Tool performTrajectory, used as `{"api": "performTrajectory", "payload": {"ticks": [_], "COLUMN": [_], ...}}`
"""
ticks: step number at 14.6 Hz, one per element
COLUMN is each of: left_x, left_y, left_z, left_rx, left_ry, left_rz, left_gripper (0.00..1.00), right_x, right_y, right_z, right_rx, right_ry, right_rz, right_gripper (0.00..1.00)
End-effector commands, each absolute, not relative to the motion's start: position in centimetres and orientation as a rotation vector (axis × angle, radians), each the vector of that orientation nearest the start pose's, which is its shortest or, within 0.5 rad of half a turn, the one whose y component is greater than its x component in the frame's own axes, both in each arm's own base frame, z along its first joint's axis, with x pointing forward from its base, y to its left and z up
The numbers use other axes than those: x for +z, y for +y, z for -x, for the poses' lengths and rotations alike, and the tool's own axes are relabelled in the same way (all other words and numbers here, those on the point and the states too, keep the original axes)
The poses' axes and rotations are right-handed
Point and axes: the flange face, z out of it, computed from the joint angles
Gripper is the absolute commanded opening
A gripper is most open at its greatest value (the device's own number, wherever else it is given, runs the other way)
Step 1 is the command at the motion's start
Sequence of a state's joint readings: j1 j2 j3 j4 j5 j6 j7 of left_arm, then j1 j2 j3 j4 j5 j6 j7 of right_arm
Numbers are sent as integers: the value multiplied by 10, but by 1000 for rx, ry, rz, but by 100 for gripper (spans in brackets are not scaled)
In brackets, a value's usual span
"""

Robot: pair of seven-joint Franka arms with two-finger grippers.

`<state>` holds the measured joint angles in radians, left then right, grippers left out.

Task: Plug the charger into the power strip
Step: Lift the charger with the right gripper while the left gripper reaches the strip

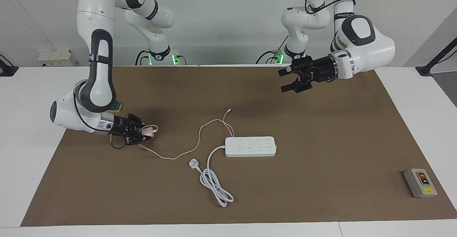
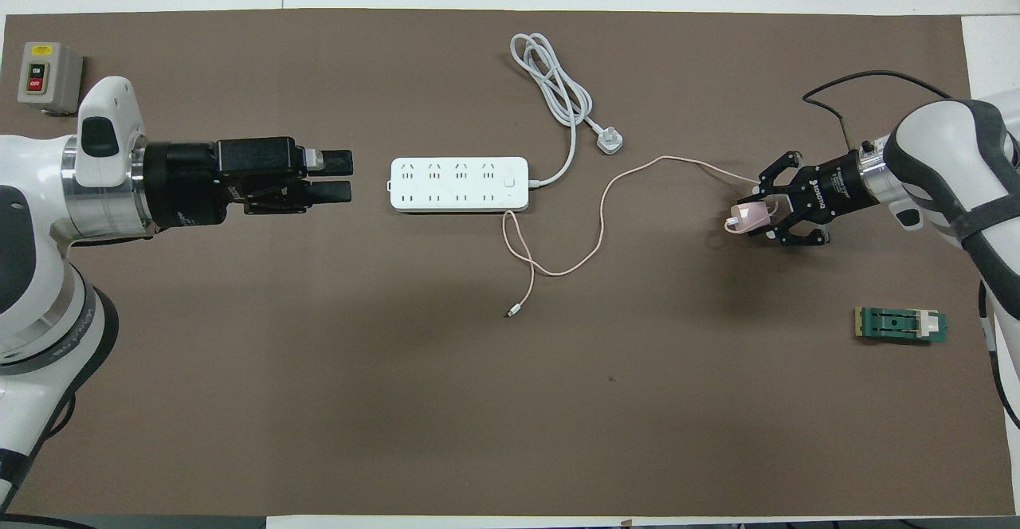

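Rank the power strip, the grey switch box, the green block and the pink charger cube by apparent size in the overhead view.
1. power strip, clearly largest.
2. green block and grey switch box: they look about alike, so no ranking between them.
3. charger, smallest, though partly hidden in the right gripper.

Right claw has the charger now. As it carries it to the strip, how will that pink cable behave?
The pink cable is thin and lies in loose curves, so it is probably floppy and will trail the charger. It passes beside the power strip, so it might drag against that.
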<state>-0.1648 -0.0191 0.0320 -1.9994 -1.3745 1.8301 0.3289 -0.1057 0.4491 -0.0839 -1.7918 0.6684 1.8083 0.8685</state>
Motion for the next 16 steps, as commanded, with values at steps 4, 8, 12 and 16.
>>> {"api": "performTrajectory", "payload": {"ticks": [4, 8, 12, 16], "left_x": [494, 474, 453, 399], "left_y": [-165, -170, -186, -206], "left_z": [-550, -557, -562, -566], "left_rx": [28, 41, 30, 49], "left_ry": [68, 55, 86, 20], "left_rz": [-1760, -1675, -1574, -1488], "left_gripper": [100, 100, 100, 100], "right_x": [338, 374, 404, 438], "right_y": [-1, 56, 107, 149], "right_z": [-612, -610, -601, -588], "right_rx": [812, 821, 816, 801], "right_ry": [1764, 1805, 1816, 1792], "right_rz": [1985, 1961, 1975, 1996], "right_gripper": [0, 0, 0, 0]}}
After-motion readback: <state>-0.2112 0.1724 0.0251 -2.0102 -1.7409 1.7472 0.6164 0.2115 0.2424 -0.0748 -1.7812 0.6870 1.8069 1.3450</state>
